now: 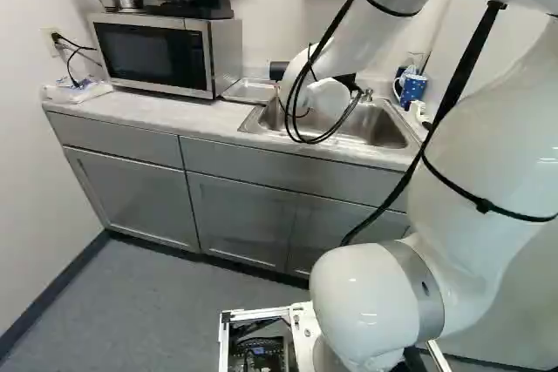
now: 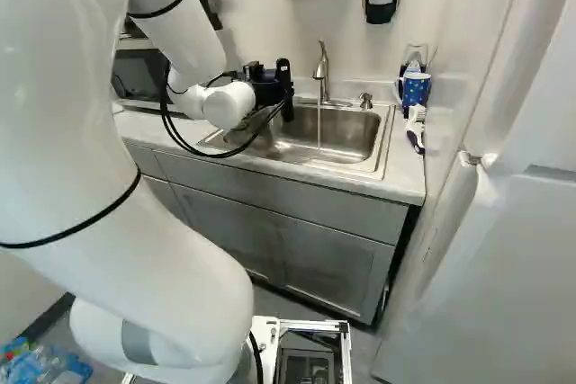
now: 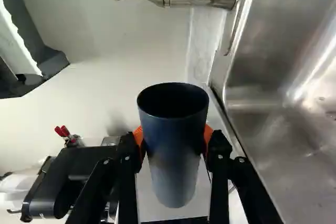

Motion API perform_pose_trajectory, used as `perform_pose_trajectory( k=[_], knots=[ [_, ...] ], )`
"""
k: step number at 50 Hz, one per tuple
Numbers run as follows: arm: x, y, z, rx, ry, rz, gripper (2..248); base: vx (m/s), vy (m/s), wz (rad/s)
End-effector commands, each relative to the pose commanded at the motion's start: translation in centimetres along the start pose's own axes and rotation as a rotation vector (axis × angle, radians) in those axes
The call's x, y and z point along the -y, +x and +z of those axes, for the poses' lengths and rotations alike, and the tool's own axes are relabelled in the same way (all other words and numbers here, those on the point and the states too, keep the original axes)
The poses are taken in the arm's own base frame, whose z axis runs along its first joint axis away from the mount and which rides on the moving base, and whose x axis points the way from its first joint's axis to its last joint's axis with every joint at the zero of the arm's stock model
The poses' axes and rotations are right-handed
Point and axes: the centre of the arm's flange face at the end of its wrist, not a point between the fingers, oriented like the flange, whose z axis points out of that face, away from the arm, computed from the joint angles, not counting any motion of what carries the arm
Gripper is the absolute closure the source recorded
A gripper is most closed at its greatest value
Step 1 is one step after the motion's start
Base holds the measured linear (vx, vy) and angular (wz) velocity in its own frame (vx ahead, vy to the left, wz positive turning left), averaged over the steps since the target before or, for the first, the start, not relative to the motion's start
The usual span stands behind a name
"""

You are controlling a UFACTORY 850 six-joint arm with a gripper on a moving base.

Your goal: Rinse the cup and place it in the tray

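Arm pose: the white arm (image 2: 157,258) rises from the joint at the foot of both base views. In the right base view it occupies the left side, and its forearm slants down from the upper left toward the centre. In the left base view the arm fills the right side, with its wrist in front of the sink (image 2: 358,137). Black cables (image 1: 299,124) hang in a loop from the wrist.

Claw state: in the right base view the claw (image 2: 281,89) is above the left part of the sink, left of the faucet (image 2: 321,69). Its two fingers stand apart by the width of the dark blue cup (image 3: 170,156), with the orange pads (image 3: 209,136) pressed against opposite sides of it. The cup lies on its side between the fingers, its open end toward the faucet.

Surroundings: a thin stream of water (image 2: 319,128) falls from the faucet. The metal tray (image 1: 251,90) rests on the surface (image 1: 166,115), between the microwave (image 1: 157,54) and the sink, near the upper centre of the left base view.

Markings: small pale print shows on the black appliance (image 3: 50,195) in the wrist view; its wording cannot be determined.
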Motion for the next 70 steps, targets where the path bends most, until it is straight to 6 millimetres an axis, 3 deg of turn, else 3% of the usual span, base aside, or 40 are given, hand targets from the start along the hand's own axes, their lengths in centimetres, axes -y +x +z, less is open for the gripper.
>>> perform_pose_trajectory(
  k=[70],
  knots=[
    [0.00, 0.00, 0.00, 0.000, 0.000, -0.738, 126, 0.000, 0.000, 0.000]
  ],
)
